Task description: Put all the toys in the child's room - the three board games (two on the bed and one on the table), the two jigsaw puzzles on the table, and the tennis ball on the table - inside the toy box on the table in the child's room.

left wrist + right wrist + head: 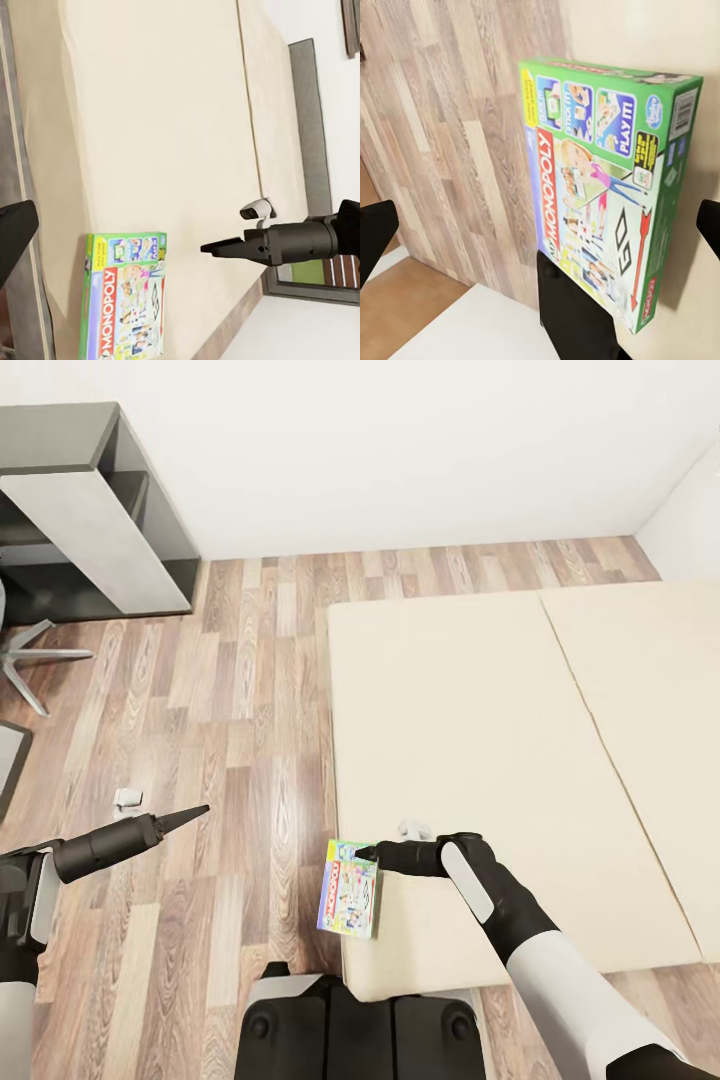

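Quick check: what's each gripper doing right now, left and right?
Left gripper: open, holding nothing, out over the floor.
Right gripper: open, fingers either side of the Monopoly box at the bed edge, not clamped.

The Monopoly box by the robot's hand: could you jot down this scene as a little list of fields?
Setting: room with wood-plank floor and white walls
Board game: white-and-green Monopoly box, lying at the corner of the bed, near its edge
Right gripper: at the box's top edge, fingers open, not yet closed on it
Left gripper: over the floor, away from the bed, holding nothing; open
Other furniture: dark-grey unit with white panel against the wall
Toy box: not in these views
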Tool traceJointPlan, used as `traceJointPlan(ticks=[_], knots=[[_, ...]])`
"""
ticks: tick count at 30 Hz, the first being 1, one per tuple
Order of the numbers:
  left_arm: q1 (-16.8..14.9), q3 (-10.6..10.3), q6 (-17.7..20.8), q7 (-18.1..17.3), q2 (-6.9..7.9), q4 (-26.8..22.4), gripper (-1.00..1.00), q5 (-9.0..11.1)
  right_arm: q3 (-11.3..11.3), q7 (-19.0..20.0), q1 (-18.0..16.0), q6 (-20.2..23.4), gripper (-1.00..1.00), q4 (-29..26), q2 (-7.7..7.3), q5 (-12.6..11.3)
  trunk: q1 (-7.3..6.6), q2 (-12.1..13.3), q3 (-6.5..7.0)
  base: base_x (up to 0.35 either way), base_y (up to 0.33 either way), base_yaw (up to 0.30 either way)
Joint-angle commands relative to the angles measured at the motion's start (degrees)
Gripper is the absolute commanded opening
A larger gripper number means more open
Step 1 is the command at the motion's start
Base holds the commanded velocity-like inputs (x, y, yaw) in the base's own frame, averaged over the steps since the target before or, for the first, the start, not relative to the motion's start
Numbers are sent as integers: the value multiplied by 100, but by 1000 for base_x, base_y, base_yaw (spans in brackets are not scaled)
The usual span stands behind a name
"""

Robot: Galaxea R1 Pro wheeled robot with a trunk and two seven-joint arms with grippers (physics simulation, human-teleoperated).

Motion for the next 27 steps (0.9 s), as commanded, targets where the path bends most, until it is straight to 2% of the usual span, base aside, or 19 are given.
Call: traceJointPlan(ticks=[1,16,27], knots=[[-2,2,58,-14,1,0,100,8,-4,30,-2,20,100,-2,2,36,4,-8,4,0,0,0],[-2,-1,50,-3,1,36,100,1,-4,25,-2,12,100,0,15,40,4,-8,144,0,0,2],[-2,-1,50,-3,1,86,100,0,-4,18,-2,-1,100,0,18,36,4,-8,247,0,0,57]])
